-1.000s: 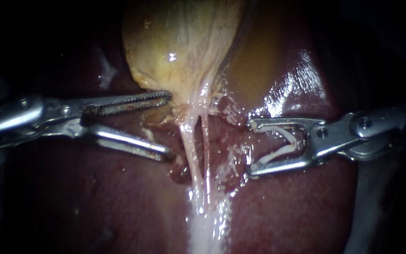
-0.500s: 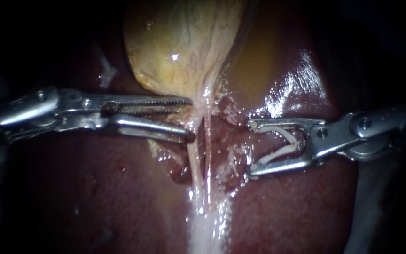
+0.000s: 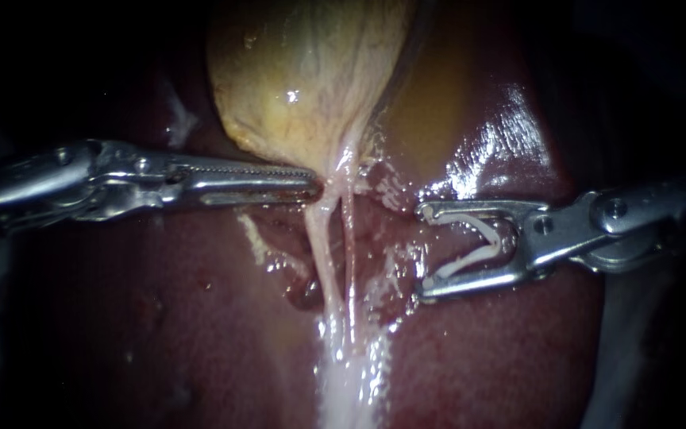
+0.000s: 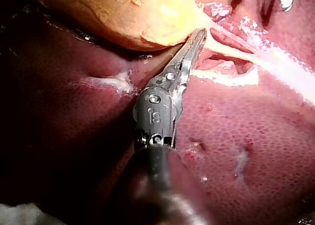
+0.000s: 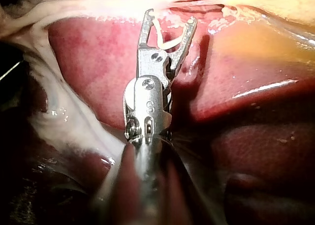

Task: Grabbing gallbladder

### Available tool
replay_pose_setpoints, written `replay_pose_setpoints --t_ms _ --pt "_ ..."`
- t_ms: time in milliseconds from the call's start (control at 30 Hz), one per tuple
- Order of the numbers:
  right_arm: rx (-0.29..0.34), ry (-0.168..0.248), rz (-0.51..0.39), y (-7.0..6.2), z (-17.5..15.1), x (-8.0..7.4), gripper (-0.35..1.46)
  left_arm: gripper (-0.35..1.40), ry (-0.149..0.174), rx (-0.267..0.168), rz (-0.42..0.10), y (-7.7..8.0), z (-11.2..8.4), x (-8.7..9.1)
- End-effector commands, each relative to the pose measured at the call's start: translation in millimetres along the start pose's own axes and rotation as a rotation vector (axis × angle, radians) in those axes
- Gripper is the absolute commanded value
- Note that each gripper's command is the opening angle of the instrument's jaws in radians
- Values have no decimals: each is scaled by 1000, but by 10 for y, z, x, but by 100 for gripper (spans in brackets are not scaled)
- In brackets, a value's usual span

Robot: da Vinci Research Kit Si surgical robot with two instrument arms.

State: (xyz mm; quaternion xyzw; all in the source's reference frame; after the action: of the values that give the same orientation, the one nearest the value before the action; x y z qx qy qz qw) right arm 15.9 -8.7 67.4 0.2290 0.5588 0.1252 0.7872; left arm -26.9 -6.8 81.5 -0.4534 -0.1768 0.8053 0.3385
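Note:
The pale yellow gallbladder [image 3: 303, 71] tapers down to a neck from which two thin whitish tubes [image 3: 323, 254] run on over the dark liver [image 3: 160, 318]. My left instrument [image 3: 311, 184] comes in level from the left, its toothed jaws shut on the left edge of the gallbladder's neck. In the left wrist view the same jaws [image 4: 198, 37] pinch the gallbladder's [image 4: 133, 13] lower rim where it narrows. My right instrument [image 3: 422, 250] rests to the right of the tubes, apart from them, its wide jaws holding a white clip [image 3: 478, 238] between them; the right wrist view shows this clip [image 5: 167, 44] too.
Wet, glistening liver [image 3: 502, 135] rises behind the right instrument. A raw, opened pocket of tissue [image 3: 375, 230] lies between the tubes and the right jaws. White fatty tissue [image 3: 347, 381] spreads where the tubes run off.
My left instrument moved right to the gallbladder's neck and its jaws went from wide open to shut on it. The neck is drawn slightly left. The right instrument stayed still.

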Motion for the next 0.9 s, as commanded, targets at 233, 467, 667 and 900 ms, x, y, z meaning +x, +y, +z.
replay_pose_setpoints --t_ms 233,467,667,900 --pt "0 0 0 0 -1 0 50 -35 -3 -17 -20 13 -23 5" --pt "0 0 0 0 -1 0 50 -35 -6 -29 -33 24 -47 27" --pt "0 0 0 0 -1 0 50 -35 16 -38 -45 35 -65 47" --pt "0 0 0 0 -1 0 50 -35 37 -33 -52 40 -87 66"
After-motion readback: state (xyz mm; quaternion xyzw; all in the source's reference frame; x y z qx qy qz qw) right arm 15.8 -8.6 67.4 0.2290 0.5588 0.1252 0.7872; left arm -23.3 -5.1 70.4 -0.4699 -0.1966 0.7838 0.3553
